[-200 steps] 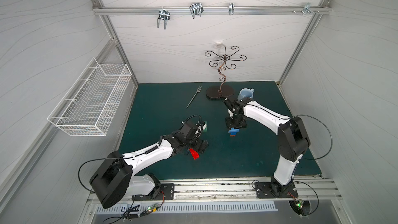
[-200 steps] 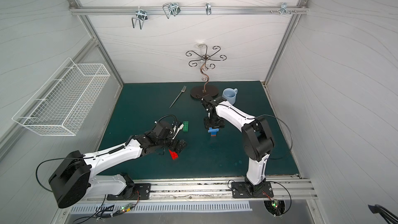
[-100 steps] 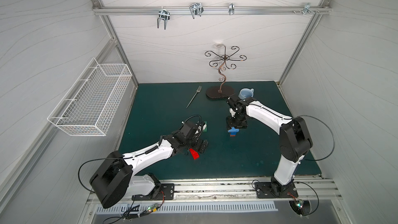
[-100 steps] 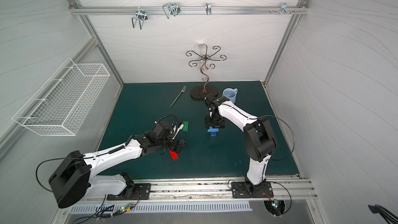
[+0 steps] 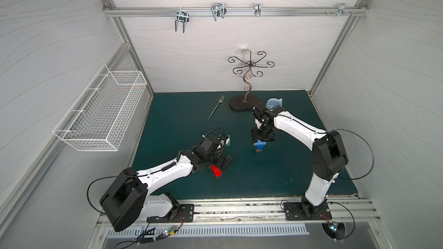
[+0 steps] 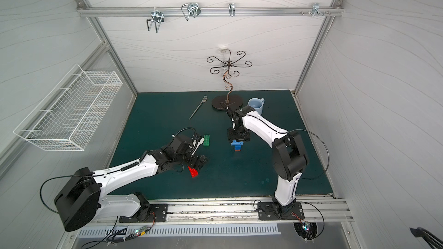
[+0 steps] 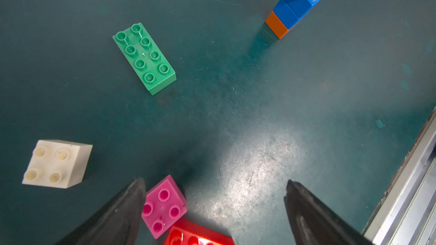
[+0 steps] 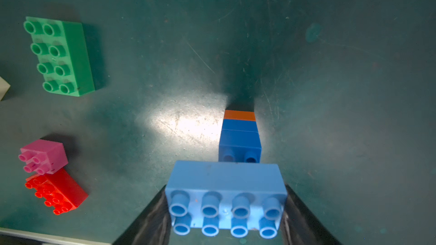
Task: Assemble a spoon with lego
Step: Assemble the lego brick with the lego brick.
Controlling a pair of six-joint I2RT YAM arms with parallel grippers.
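Observation:
A short stack of lego, an orange brick under two blue ones (image 8: 239, 135) (image 5: 259, 146) (image 6: 237, 147), stands upright on the mat. My right gripper (image 8: 226, 200) (image 5: 262, 137) is shut on a long light blue brick (image 8: 226, 185), held crosswise at the top of that stack; whether it is pressed on I cannot tell. My left gripper (image 7: 213, 182) (image 6: 200, 161) hangs open low over a pink brick (image 7: 164, 206) and a red brick (image 7: 198, 234) (image 5: 216, 171), the pink one beside one finger. A green brick (image 7: 144, 58) (image 6: 206, 140) and a cream brick (image 7: 56, 163) lie loose.
A metal fork (image 5: 215, 107), a dark hook stand (image 5: 243, 105) and a pale blue mug (image 5: 274, 103) sit at the back of the green mat (image 5: 263, 178). A white wire basket (image 5: 103, 113) hangs on the left wall. The mat's front edge meets a metal rail (image 7: 415, 185).
The right arm has shifted slightly to the right while its gripper stays at the stack with the light blue brick. The left arm has not moved.

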